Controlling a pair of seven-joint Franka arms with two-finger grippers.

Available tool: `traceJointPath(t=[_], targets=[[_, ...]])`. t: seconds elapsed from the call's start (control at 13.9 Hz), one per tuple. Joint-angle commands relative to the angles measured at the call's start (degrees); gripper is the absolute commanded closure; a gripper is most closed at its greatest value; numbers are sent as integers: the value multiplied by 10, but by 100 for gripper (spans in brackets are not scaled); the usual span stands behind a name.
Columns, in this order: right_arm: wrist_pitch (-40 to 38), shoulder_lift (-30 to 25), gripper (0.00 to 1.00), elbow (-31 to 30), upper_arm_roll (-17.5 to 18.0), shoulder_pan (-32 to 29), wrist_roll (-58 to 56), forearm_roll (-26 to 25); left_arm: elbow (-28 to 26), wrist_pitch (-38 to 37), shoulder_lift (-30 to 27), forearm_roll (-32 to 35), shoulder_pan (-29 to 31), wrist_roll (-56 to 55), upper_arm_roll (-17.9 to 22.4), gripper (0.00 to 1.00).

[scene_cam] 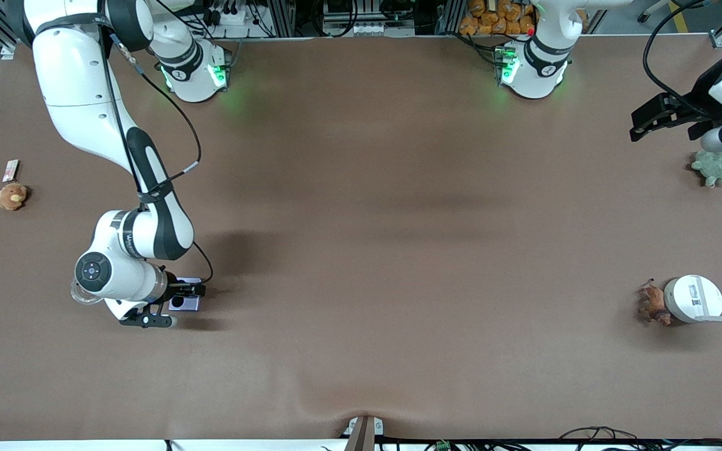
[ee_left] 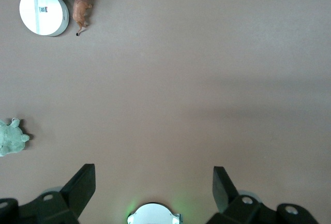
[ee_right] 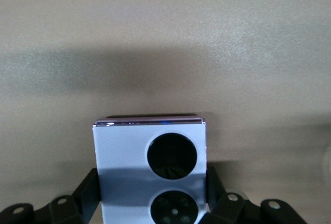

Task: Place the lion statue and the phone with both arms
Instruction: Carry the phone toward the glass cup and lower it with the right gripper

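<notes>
Phone (ee_right: 150,167): a pale lavender folded flip phone with two round black camera circles lay flat on the brown surface (scene_cam: 361,250) toward the right arm's end, low between the right gripper's fingers.
Right gripper (scene_cam: 179,305): it was down at the surface around the phone; the two dark fingers (ee_right: 88,190) stood close against the phone's two sides, and whether they squeezed it or had let go could not be told.
Lion statue (scene_cam: 651,303): a small reddish-brown animal figure lay on the surface toward the left arm's end, just beside a round white device (scene_cam: 693,299), with no gripper near it.
Left gripper (scene_cam: 665,117): it hung in the air over the surface at the left arm's end, beside a green plush turtle (scene_cam: 714,167); its fingers (ee_left: 80,188) were spread wide with nothing between them.
Other things: a round brown plush (scene_cam: 12,196) sat at the right arm's end of the surface, near a small tag (scene_cam: 10,170).
</notes>
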Motion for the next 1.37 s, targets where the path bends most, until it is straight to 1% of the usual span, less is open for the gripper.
traceJointPath(t=[0.0, 0.43, 0.5, 0.65, 0.86, 1.08, 1.22, 1.3], targets=[[-1, -6, 0, -6, 11, -10, -12, 9, 14, 3, 4, -7, 6, 6, -2, 0], [-5, -13, 0, 1, 10, -3, -13, 9, 17, 3, 5, -3, 4, 6, -5, 0], [-12, -15, 0, 5, 10, -3, -14, 8, 19, 3, 4, -4, 4, 6, -5, 0], [-54, -17, 0, 31, 9, -3, -14, 3, 20, 0, 3, -4, 5, 4, -2, 0], [-143, -18, 0, 99, 9, -8, -13, 1, 21, 0, 4, -7, 6, 7, -2, 0], [-250, -22, 0, 195, 6, -10, -8, 1, 21, 0, 3, -5, 4, 7, -5, 0], [-293, -22, 0, 252, 9, -32, -13, 3, 21, 0, 4, -5, 5, 7, -5, 0], [-313, -28, 0, 270, 5, -30, -13, 0, 21, 0, 4, -5, 4, 7, -5, 0]])
